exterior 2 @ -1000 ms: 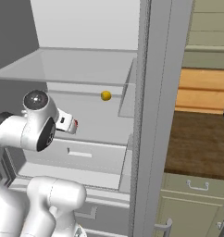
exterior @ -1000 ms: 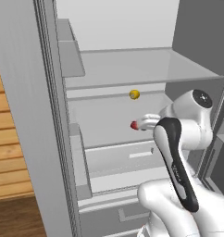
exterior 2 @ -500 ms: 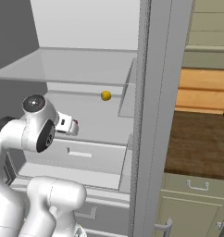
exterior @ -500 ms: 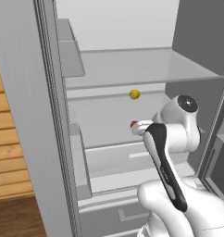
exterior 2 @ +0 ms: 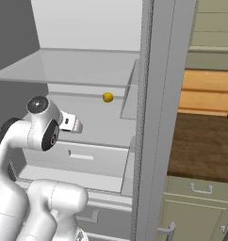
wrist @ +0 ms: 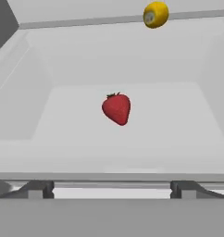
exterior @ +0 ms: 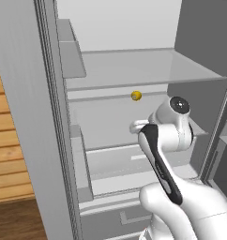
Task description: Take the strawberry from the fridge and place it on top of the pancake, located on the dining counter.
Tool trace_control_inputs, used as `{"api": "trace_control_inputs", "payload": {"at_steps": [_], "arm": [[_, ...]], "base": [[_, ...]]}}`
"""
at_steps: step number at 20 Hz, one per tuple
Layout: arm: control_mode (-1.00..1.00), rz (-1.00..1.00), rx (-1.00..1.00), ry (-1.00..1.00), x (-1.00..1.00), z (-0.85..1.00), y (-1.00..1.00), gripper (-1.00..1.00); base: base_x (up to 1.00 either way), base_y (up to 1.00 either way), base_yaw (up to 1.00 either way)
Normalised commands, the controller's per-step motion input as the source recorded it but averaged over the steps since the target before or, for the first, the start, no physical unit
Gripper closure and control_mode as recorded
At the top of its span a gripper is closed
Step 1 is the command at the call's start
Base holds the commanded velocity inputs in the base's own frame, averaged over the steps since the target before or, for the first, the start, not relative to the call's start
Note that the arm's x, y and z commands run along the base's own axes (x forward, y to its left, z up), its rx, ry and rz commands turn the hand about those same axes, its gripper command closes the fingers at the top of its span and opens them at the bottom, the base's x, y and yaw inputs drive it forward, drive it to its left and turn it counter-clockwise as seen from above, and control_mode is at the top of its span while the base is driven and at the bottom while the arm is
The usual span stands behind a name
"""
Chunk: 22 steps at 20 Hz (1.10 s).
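The fridge [exterior: 26,117] stands open with its pale shelves showing. In the hand view the strawberry [wrist: 116,109], small and red, lies on a white shelf floor straight ahead of my gripper [wrist: 112,189]. The gripper is open, its dark fingertips [wrist: 40,187] spread wide, with the berry well beyond them and nothing between. From the base views the hand [exterior: 138,125] [exterior 2: 72,124] reaches in under the glass shelf and covers the berry. The pancake is out of view.
A small yellow round fruit [exterior: 136,95] [exterior 2: 107,97] [wrist: 155,14] sits behind and above the berry. The glass shelf [exterior: 134,65] lies over the hand. The fridge door's edge [exterior 2: 158,117] stands close on the right, with a dark brown wooden surface [exterior 2: 200,141] and grey-green cabinets [exterior 2: 196,207] beyond.
The arm has pushed the hand a little deeper into the fridge toward the strawberry, which the hand now covers in the left base view. The jaws stayed open.
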Motion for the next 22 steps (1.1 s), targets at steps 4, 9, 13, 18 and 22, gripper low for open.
{"api": "trace_control_inputs", "payload": {"at_steps": [4, 9, 13, 18, 22], "arm": [[-1.0, 0.0, 0.0, 0.0, 0.39, -0.01, 0.0, -1.0], [-1.0, 0.0, -0.02, 0.02, 0.17, -0.19, 0.0, -1.0], [-1.0, 0.0, 0.0, 0.01, 0.25, -0.18, 0.0, -1.0], [-1.0, 0.0, 0.0, 0.0, 0.33, -0.07, 0.0, -1.0], [-1.0, 0.0, 0.0, 0.01, 0.31, -0.1, 0.0, -1.0]], "base": [[0.0, 0.0, 0.0], [0.0, 0.0, 0.0], [0.0, 0.0, 0.0], [0.0, 0.0, 0.0], [0.0, 0.0, 0.0]]}}
